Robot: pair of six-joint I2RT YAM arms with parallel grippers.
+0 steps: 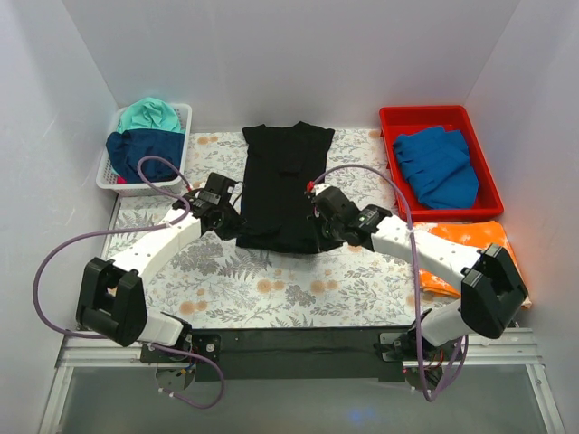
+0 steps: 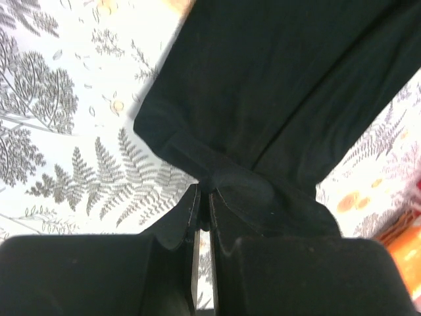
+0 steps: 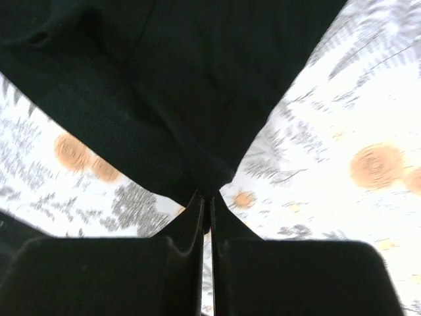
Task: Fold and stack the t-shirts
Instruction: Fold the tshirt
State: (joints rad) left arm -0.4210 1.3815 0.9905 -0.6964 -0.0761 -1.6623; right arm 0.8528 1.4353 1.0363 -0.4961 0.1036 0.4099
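The black t-shirt [image 1: 282, 185] lies lengthwise in the middle of the table, sides folded in, collar at the far end. My left gripper [image 1: 233, 228] is shut on its near left hem corner; the left wrist view shows the pinched cloth [image 2: 223, 178] between my fingers. My right gripper [image 1: 318, 237] is shut on the near right hem corner [image 3: 207, 187]. The hem is lifted a little off the cloth. A blue t-shirt [image 1: 436, 165] lies in the red bin [image 1: 481, 167]. A mottled orange t-shirt [image 1: 461, 244] lies at the right. Teal [image 1: 149, 114] and navy [image 1: 145, 149] t-shirts fill the white basket [image 1: 184, 116].
The flower-and-fern printed table cloth [image 1: 271, 289] covers the table. White walls close in the back and both sides. The red bin stands at the far right, the white basket at the far left. Purple cables loop over both arms.
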